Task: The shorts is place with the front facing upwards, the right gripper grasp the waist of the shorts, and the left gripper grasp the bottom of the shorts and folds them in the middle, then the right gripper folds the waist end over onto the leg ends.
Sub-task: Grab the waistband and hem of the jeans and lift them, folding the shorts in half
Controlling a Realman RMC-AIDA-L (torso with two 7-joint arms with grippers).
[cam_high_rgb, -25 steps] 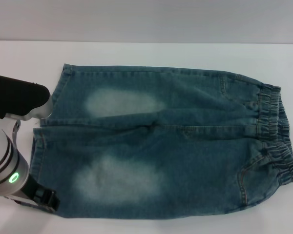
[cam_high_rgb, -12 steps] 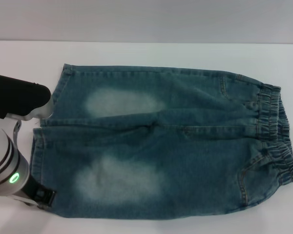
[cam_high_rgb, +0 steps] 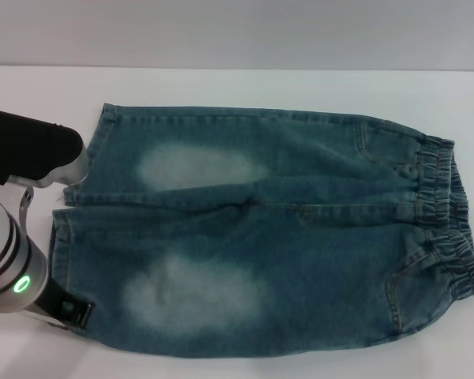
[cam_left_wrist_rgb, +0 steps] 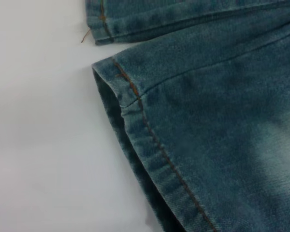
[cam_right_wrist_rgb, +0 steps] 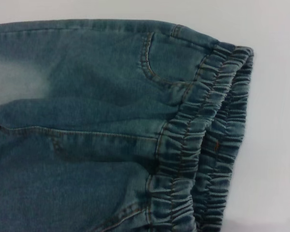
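Since a second ago our left gripper [cam_high_rgb: 73, 312] shifted slightly (fingers' spread unclear); we should pinch the near leg hem [cam_left_wrist_rgb: 135, 111] of the shorts [cam_high_rgb: 300, 237] squarely.

The left arm [cam_high_rgb: 12, 264] fills the lower left of the head view, green light lit; its gripper [cam_high_rgb: 67, 309] is mostly hidden.
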